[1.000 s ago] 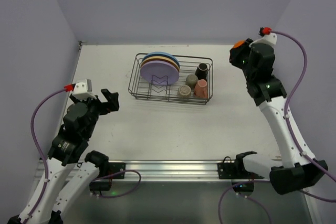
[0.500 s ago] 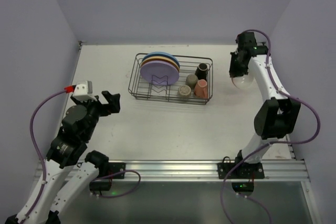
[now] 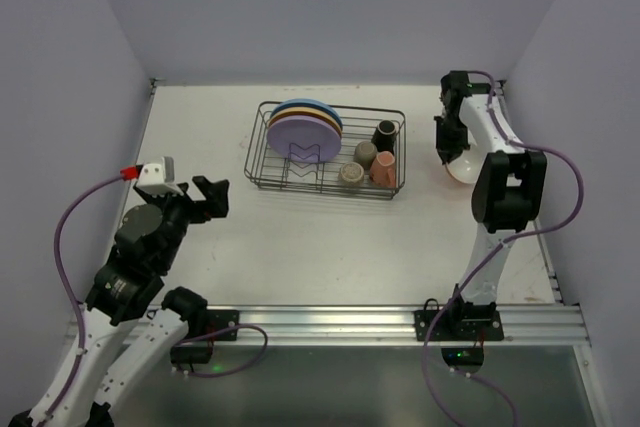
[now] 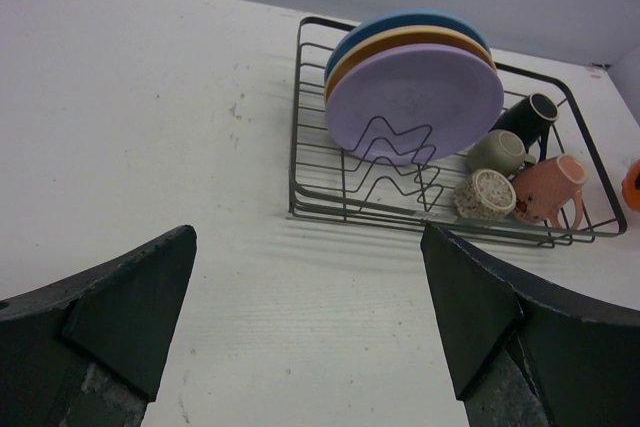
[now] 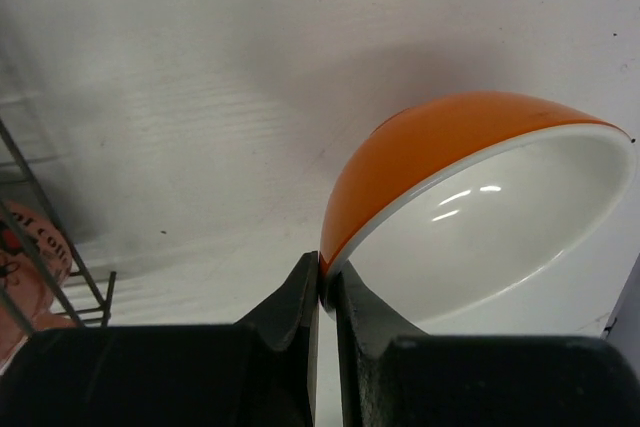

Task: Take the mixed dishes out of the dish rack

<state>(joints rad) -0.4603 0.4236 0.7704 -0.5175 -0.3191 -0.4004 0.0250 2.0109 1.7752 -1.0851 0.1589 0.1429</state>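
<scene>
White table (image 3: 300, 247) all around. The small bowl (image 5: 470, 157), orange outside and shiny white inside, tilts near the table's right edge, beside the black dish rack (image 3: 320, 175). The right gripper (image 5: 328, 292) pinches its rim. Plates (image 4: 415, 97) and cups (image 4: 540, 187) sit in the rack. The left gripper (image 4: 308, 247) gapes wide over bare table.

We can read only one scrap of lettering. In the right wrist view, the pink cup (image 5: 38, 235) at the left edge carries dark red print on its side. We make out the letters "ot co", perhaps with more after them. The start of the print is cut off by the edge of the view, and wires of the rack (image 5: 106, 292) cross the rest. In the left wrist view the cup (image 4: 545, 187) shows dark marks on its side, too small for us to read. The purple plate (image 4: 412, 99) has a faint mark near its middle, which we cannot read either.
</scene>
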